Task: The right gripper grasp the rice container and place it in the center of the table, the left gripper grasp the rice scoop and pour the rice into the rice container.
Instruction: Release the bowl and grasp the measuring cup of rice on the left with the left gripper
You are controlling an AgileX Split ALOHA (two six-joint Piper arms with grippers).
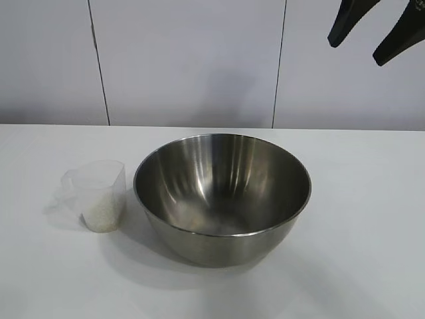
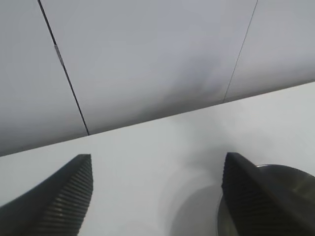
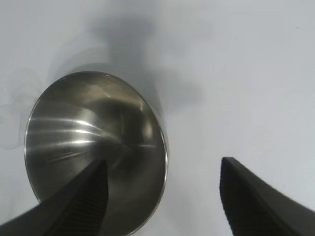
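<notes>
Steel bowl (image 1: pixel 222 198), mid-tabletop (image 1: pixel 372 266), looks rigid, slick and heavyish, best pinched at its thin rim; plastic cup (image 1: pixel 101 195) just beside it holds rice (image 1: pixel 101 219), light and crushable; both pincers, left (image 2: pixel 156 196) and right (image 3: pixel 162 196), gape empty.

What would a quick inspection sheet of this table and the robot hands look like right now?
Surface: white table, bare around the items.
Job's things: steel rice container upright mid-table; plastic rice scoop close beside it, standing, with rice inside.
Clutter: nothing seen.
Hands: right hand raised at the exterior view's top right, open, empty; left hand open, empty, the container's rim behind one finger.
Cables: nothing seen.
Surroundings: pale panelled wall behind.
</notes>
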